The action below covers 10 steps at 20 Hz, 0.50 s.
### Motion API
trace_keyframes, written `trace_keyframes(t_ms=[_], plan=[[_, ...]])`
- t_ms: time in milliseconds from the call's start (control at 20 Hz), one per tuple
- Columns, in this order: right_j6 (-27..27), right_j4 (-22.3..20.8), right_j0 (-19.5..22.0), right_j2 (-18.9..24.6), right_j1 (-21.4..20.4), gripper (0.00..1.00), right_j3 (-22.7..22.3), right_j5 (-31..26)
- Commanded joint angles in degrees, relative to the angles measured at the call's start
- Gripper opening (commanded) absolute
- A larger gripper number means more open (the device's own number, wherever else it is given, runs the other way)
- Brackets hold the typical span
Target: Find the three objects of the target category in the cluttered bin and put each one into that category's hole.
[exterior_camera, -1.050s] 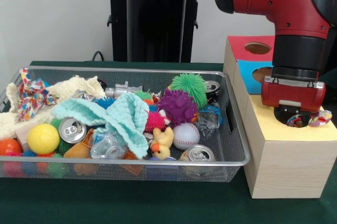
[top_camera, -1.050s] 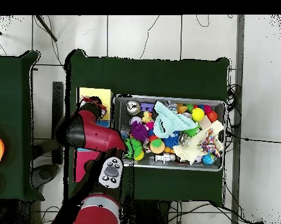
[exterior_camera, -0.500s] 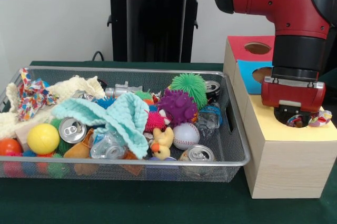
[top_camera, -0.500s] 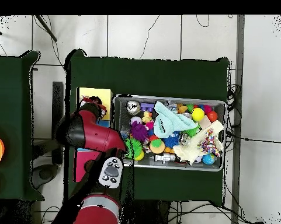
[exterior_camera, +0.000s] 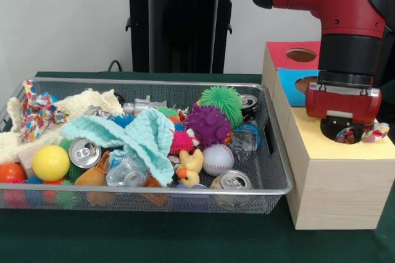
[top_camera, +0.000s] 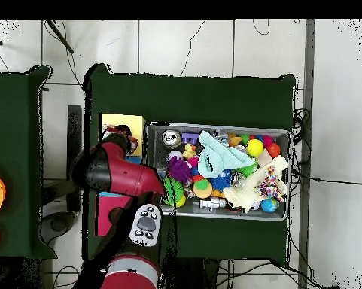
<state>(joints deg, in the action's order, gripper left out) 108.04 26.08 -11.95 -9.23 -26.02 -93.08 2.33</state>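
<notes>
The fingers are tucked under the red wrist, down over the box, so I cannot tell if they are wide or pinched. The gripper point(exterior_camera: 345, 134) hangs just over the yellow top point(exterior_camera: 318, 147) of the wooden box.

A little colourful cloth bit point(exterior_camera: 376, 131) pokes out right beside the gripper, on its side away from the bin. It sits just over the yellow top. From above, the same bright cloth bit point(top_camera: 123, 130) shows on the yellow square next to the arm.

Since half a second ago, the gripper has gone up a tiny bit, and the cloth bit has gone up with it. So I think the cloth is still stuck to the gripper or held by it, and has not dropped into the hole yet. The hole itself can be seen just under the gripper.

Next to the yellow part are a blue part point(exterior_camera: 291, 83) and a red part point(exterior_camera: 282, 54), each with its own hole.

The wire bin point(exterior_camera: 275, 152) beside the box looks the same as before. Another cloth like it, a colourful rag point(exterior_camera: 34, 112), lies at the far end of the bin, well apart from the box. It may be one to fetch next.
</notes>
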Motion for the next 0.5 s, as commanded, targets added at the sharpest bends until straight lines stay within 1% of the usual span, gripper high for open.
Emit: trace_keyframes(t_ms=[50,100,250,300,500], plan=[[2.2,-6.3,4.1,-0.9,-7.1,1.00,-10.3,-14.5],[1.8,-6.9,3.9,-1.3,-7.8,1.00,-10.6,-16.5],[1.4,-8.7,4.6,-1.0,-9.7,1.00,-11.5,-19.8],[0.5,-9.8,4.4,-1.6,-10.1,1.00,-11.4,-21.5],[1.4,-12.0,3.8,-2.6,-10.7,1.00,-11.0,-23.5]])
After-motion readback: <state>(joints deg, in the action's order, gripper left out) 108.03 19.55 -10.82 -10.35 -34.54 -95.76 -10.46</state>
